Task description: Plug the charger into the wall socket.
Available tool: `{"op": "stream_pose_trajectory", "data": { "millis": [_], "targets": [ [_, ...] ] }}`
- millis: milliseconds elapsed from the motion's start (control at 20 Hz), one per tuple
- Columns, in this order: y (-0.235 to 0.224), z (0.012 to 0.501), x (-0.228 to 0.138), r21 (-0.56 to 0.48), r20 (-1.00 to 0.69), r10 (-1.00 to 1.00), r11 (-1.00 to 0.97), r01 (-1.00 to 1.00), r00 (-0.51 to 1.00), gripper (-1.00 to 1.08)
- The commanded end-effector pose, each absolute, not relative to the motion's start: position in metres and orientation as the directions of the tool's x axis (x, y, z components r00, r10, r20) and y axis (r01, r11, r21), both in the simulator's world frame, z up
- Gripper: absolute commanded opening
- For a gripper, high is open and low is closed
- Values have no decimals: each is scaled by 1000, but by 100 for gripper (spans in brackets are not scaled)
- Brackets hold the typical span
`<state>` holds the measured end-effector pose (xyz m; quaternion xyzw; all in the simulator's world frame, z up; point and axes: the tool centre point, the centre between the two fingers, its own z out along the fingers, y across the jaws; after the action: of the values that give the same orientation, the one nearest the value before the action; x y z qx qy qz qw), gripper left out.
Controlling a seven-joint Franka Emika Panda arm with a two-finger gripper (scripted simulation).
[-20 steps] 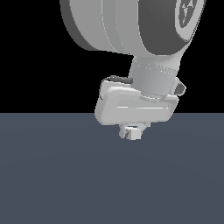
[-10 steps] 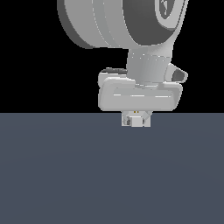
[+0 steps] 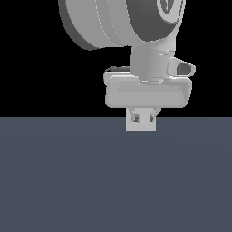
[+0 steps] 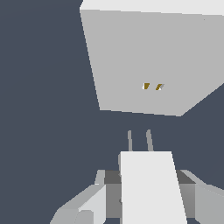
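Your gripper point(image 4: 146, 192) has its two fingers point(image 4: 78, 210) clamped on the sides of the charger point(image 4: 151, 188), one on each flank, with the white block running out between them. In the exterior view the same grasp shows low under the wrist: the gripper point(image 3: 141, 118) is closed on the charger point(image 3: 141, 124), held right at the far edge of the dark tabletop point(image 3: 68, 181).

From the front end of the block two thin prongs point(image 4: 139, 140) stick out, side by side and roughly parallel. They point toward the wall socket point(image 4: 144, 61), a flat grey plate standing upright ahead of them, apart from the prongs and not touching. Two small yellowish holes point(image 4: 152, 86) sit near the plate's middle; the prongs are aimed a little short of them, so expect to line up before you push.

The charger looks like a small, stiff, light block with smooth flat faces, so it could slide or twist in the pads if the prongs catch the plate. Holding it by the two long sides, well back from the prongs, seems right. The prongs look thin and are probably the part most easily bent by a crooked push.

Count: one charger, two prongs, one socket, two holes, one gripper.
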<state>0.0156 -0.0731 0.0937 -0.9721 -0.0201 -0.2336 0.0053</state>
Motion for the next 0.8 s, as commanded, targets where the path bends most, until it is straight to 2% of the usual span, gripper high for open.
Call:
{"op": "stream_pose_trajectory", "data": {
  "millis": [0,750],
  "targets": [
    [-76,97,17,-1,453,8,-1000,9,891,-100],
    [-81,100,19,0,448,-45,-999,-50,893,-100]
  ]
}}
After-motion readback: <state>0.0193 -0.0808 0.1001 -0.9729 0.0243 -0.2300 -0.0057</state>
